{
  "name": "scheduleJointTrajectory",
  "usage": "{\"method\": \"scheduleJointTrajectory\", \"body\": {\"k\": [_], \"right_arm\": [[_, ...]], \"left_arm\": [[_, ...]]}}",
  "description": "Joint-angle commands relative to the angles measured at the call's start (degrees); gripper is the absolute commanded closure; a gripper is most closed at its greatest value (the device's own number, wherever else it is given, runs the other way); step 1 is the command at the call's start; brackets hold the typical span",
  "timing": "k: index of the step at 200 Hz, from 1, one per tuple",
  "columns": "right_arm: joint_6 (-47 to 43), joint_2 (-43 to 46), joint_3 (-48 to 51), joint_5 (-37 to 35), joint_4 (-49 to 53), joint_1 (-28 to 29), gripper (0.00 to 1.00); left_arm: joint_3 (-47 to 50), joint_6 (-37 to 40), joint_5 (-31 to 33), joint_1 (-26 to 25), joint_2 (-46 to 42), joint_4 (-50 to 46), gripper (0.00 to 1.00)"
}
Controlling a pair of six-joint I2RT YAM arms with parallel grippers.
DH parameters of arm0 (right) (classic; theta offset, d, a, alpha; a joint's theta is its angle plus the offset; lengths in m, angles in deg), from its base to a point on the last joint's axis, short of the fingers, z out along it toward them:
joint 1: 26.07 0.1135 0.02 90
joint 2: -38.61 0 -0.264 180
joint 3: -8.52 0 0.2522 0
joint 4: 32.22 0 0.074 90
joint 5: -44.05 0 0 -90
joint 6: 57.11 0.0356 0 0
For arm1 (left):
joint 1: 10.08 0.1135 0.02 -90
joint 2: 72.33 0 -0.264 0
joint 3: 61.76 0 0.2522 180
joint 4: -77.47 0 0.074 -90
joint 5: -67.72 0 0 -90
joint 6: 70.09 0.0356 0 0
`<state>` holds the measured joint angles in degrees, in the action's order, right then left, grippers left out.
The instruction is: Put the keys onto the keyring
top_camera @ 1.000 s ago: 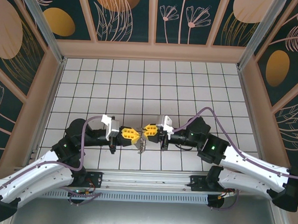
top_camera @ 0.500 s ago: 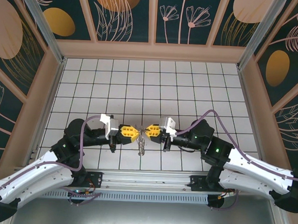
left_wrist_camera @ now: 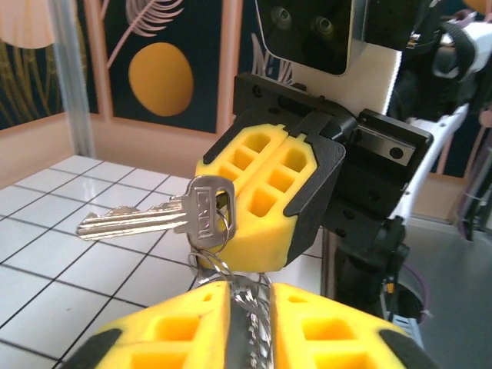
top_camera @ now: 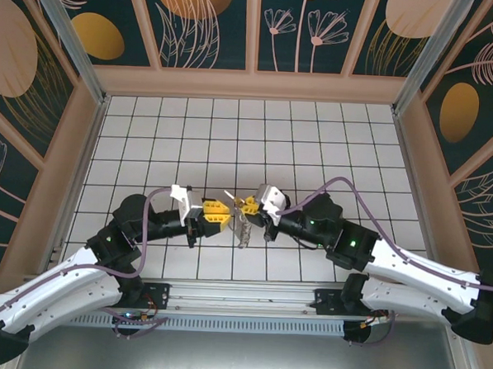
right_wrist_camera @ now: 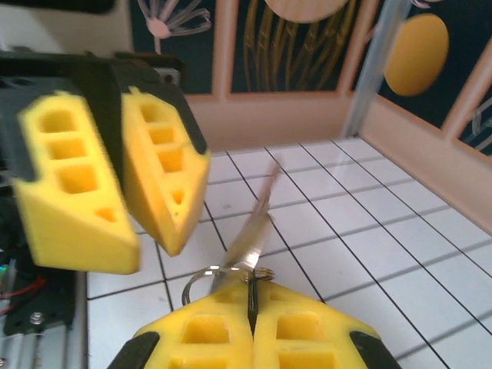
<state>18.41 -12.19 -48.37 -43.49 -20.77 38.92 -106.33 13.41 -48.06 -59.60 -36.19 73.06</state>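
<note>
Over table (top_camera: 315, 138), right gripper (right_wrist_camera: 250, 290) clamps keys (left_wrist_camera: 146, 221), left gripper (left_wrist_camera: 247, 290) barely parted, keyring (left_wrist_camera: 217, 265) part-hidden

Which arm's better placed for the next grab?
Left, likely: the left gripper has its fingers parted and faces the key, while the right gripper is shut on it.

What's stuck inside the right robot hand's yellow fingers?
A silver key pokes out of the shut right gripper, with a thin metal ring beside it. The key's head is in plain view outside the fingers.
</note>
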Motion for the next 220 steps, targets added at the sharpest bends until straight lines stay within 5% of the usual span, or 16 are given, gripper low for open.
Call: {"method": "scheduleJointTrajectory", "body": {"k": [1,99,220], "right_arm": [[0.09,-2.26,-3.6,-6.16,2.52,0.05,1.0],[3.89,-15.84,-12.1,-6.96,7.51,-5.37,1.0],[7.0,-46.74,-32.42,6.01,2.85,-15.98,1.0]], "left_arm": [[1.18,-0.6,6.19,-0.15,-1.18,-1.03,0.69],[5.16,-5.92,25.42,-0.14,-5.46,-5.29,0.62],[13.15,-9.83,43.56,-0.13,-18.97,-8.46,0.56]]}}
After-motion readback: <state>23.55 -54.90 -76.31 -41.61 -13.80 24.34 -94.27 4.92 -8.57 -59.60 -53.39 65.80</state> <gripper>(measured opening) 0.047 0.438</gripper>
